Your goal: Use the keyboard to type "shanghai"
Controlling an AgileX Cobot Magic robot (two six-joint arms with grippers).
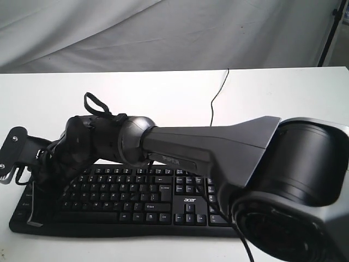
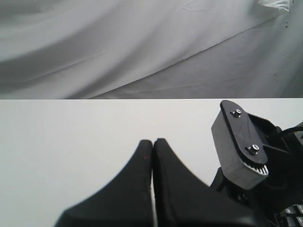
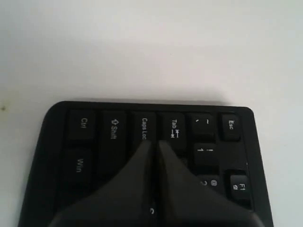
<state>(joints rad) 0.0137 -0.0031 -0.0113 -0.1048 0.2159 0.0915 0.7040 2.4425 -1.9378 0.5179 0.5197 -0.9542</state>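
The black keyboard [image 1: 163, 203] with white legends and an acer logo lies along the table's front edge. My right arm reaches across it to its left end. There my right gripper [image 1: 36, 210] points down, shut and empty. In the right wrist view the right gripper [image 3: 154, 142] has its tips over the line between the Caps Lock and Tab keys of the keyboard [image 3: 90, 125]; whether they touch is unclear. My left gripper [image 2: 153, 141] is shut on nothing above bare white table, and it does not show in the exterior view.
The keyboard's thin black cable [image 1: 218, 93] runs back across the white table [image 1: 163, 93] towards the grey backdrop. A grey screwed plate [image 2: 236, 142] on my right gripper's mount sits close beside the left gripper. A dark stand leg [image 1: 330, 33] is at the back right.
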